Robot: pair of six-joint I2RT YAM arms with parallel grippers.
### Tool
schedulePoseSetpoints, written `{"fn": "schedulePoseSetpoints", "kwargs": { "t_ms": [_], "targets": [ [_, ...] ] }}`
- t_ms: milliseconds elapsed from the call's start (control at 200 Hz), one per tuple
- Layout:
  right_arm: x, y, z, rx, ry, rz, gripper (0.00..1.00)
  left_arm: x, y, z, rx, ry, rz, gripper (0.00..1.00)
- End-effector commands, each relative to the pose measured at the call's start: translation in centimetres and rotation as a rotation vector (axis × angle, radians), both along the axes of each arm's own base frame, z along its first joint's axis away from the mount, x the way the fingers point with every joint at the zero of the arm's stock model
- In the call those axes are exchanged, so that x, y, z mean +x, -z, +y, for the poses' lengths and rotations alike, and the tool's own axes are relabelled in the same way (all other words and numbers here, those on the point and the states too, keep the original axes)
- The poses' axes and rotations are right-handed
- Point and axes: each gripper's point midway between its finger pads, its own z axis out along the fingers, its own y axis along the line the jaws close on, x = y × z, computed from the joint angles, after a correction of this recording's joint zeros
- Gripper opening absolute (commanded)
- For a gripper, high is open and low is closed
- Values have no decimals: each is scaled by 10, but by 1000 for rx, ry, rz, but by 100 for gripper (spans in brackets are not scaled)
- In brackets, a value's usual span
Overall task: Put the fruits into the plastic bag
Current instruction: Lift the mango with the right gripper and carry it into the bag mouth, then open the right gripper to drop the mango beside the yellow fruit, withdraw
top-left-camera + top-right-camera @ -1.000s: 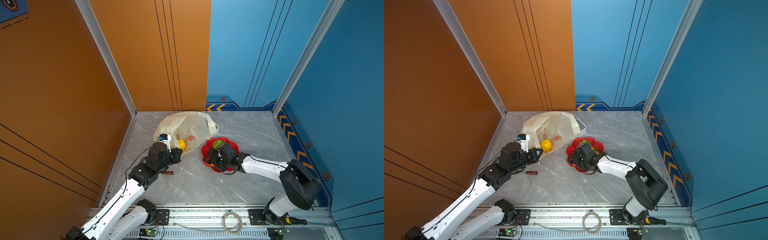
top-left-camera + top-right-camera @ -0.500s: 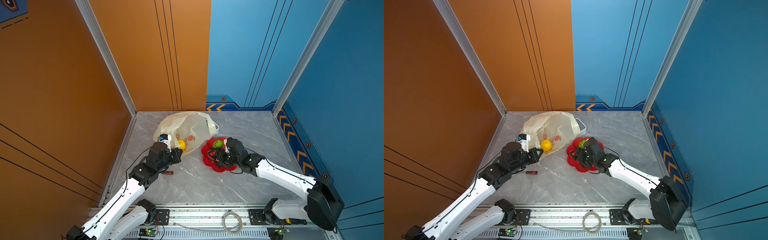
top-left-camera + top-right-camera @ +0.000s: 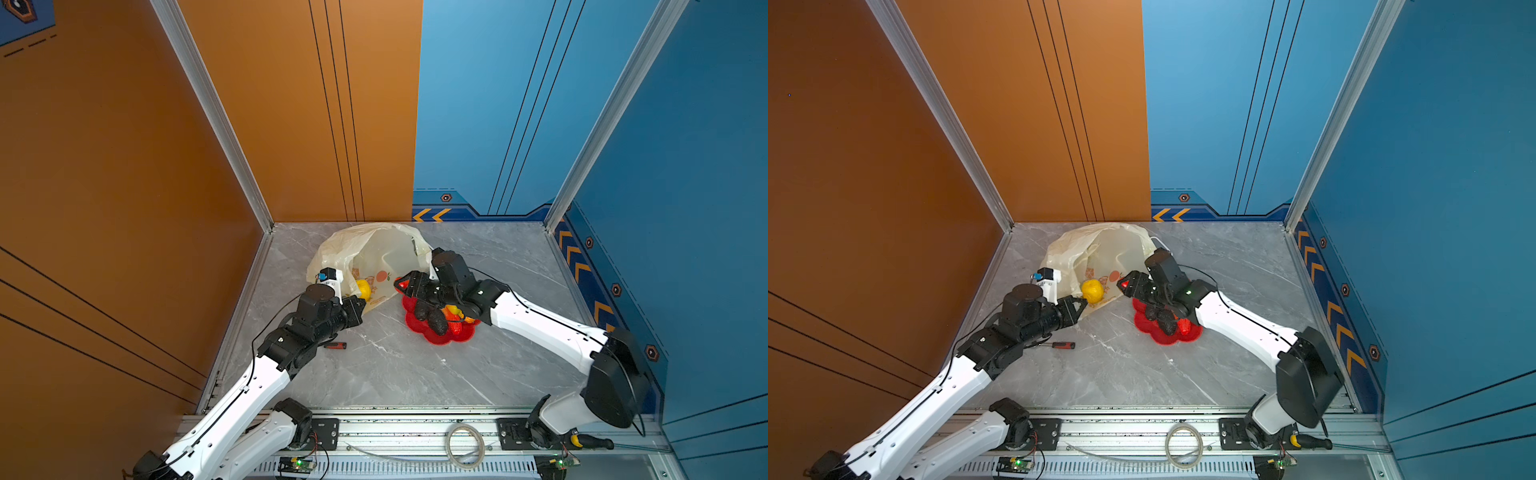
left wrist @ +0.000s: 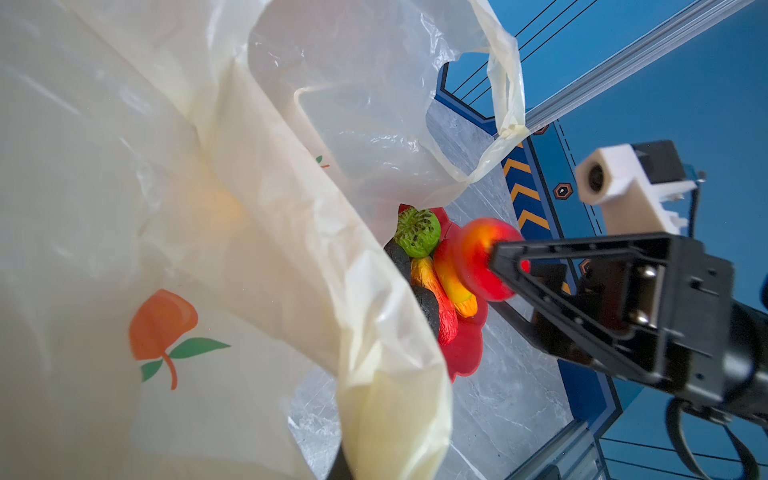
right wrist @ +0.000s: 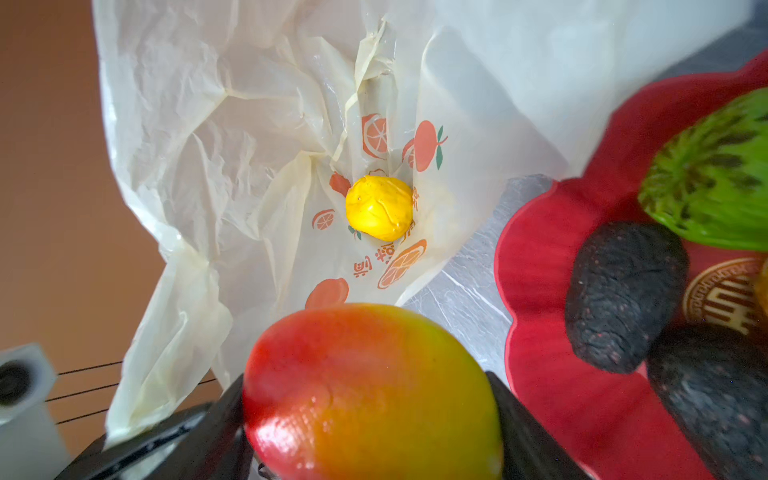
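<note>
The plastic bag gapes toward the red dish, bare tabletop between them; the left gripper is closed, apparently pinching the bag's near rim. The right gripper clamps a glossy red-orange fruit just outside that mouth, with a yellow fruit lying inside.

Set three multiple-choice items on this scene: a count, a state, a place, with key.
1. How many dark rough fruits lie on the red flower-shaped dish? A none B two C four
2. The right gripper is: A shut on a red-orange oblong fruit B open, empty C shut on a dark fruit
3. The round yellow fruit lies: A on the dish B in the right gripper C inside the cream plastic bag
B: two show on the dish. A: it clamps the fruit. C: bag plastic surrounds it.
</note>
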Motion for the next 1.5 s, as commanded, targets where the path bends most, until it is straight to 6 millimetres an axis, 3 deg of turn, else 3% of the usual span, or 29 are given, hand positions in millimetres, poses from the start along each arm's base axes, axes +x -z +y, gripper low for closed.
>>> {"fn": "schedulePoseSetpoints", "kwargs": {
  "t_ms": [0, 310, 661, 676, 801, 831, 1141, 1492],
  "targets": [
    [4, 11, 18, -38, -74, 18, 71, -1, -8, -2, -26, 7, -7, 0],
    [32, 19, 65, -47, -140, 26, 71, -4, -9, -3, -43, 8, -10, 0],
    [57, 37, 98, -43, -157, 60, 72, -2, -5, -5, -50, 14, -5, 0],
    [59, 51, 99, -56, -156, 81, 72, -2, -5, -6, -50, 15, -5, 0],
    [64, 74, 105, -65, -153, 125, 72, -1, -5, -7, -56, 17, -2, 0],
    [69, 66, 110, -47, -155, 111, 72, -1, -5, -7, -57, 18, -4, 0],
    [78, 76, 127, 0, -164, 141, 77, -2, -3, -8, -66, 15, 3, 0],
    [89, 55, 141, 102, -171, 118, 85, -1, -3, -7, -77, 9, 5, 0]
  ]
}}
